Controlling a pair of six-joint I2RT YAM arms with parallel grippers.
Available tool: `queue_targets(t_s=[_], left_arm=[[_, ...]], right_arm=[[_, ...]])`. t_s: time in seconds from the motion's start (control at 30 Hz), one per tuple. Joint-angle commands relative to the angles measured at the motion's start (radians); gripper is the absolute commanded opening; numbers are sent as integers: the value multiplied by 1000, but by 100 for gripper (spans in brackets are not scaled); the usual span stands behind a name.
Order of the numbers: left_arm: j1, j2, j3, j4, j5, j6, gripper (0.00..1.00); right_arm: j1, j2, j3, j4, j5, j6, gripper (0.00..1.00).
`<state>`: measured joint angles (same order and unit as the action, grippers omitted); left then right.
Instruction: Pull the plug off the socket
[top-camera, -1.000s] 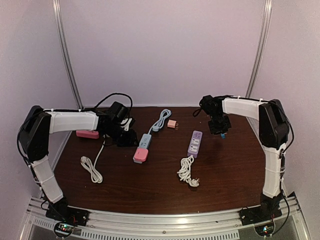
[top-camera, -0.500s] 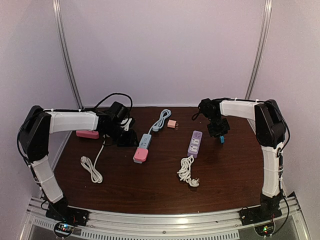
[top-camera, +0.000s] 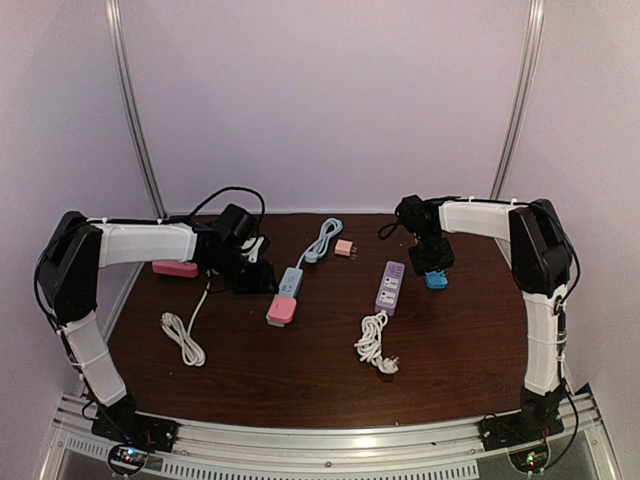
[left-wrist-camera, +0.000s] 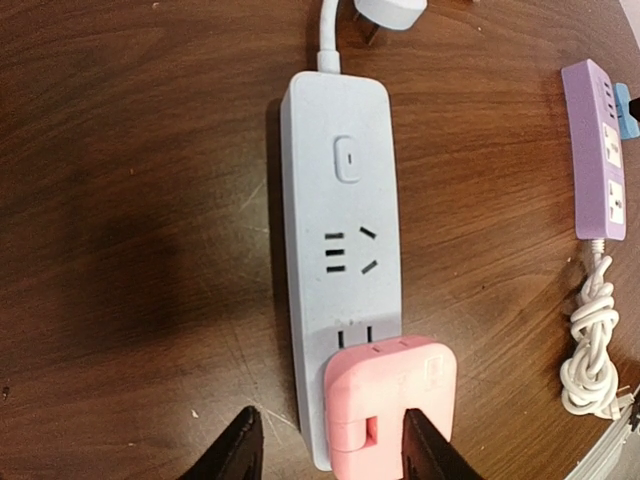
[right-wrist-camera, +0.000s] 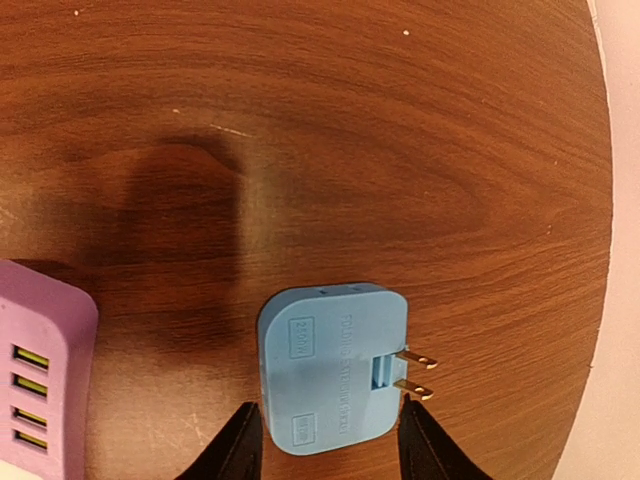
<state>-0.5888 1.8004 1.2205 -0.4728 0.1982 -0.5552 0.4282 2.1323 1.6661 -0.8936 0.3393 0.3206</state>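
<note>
While left hand (left-wrist-camera: 330, 435) hangs released over pink plug (left-wrist-camera: 400, 385), right hand (right-wrist-camera: 330, 425) released above blue plug (right-wrist-camera: 325, 365).

Nothing can be read outright. The flat blue square plastic plug (right-wrist-camera: 330, 372), seen from the right wrist, carries a line of raised lettering running sideways across its face and two small framed boxes of characters, all too faint to make out. The rounded switch button (left-wrist-camera: 347, 160) on the long pale blue-grey power strip (left-wrist-camera: 340, 290) bears one short dash. The pink square plug (left-wrist-camera: 390, 400) shows a small raised rectangle, illegible.
</note>
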Motion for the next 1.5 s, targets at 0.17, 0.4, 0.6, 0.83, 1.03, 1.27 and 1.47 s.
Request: queue_targets(t_s=[0.17, 0.4, 0.6, 0.83, 1.03, 1.27, 1.47], left_arm=[[-9, -30, -15, 22, -21, 5, 55], [-2, -49, -83, 52, -48, -40, 52], [13, -58, -124, 66, -36, -59, 47], [27, -42, -166, 95, -54, -79, 41], [27, -14, -151, 126, -32, -88, 39], [-8, 20, -153, 120, -13, -114, 33], [-72, 48, -128, 139, 2, -150, 33]], right_arm=[[30, -181, -83, 181, -267, 39, 68], [164, -222, -98, 366, -517, 123, 73], [264, -176, -126, 561, -700, 251, 74], [331, -84, -133, 730, -860, 377, 74], [348, -16, -133, 809, -956, 439, 73], [349, 31, -135, 797, -1020, 422, 71], [348, 49, -150, 763, -1062, 376, 71]])
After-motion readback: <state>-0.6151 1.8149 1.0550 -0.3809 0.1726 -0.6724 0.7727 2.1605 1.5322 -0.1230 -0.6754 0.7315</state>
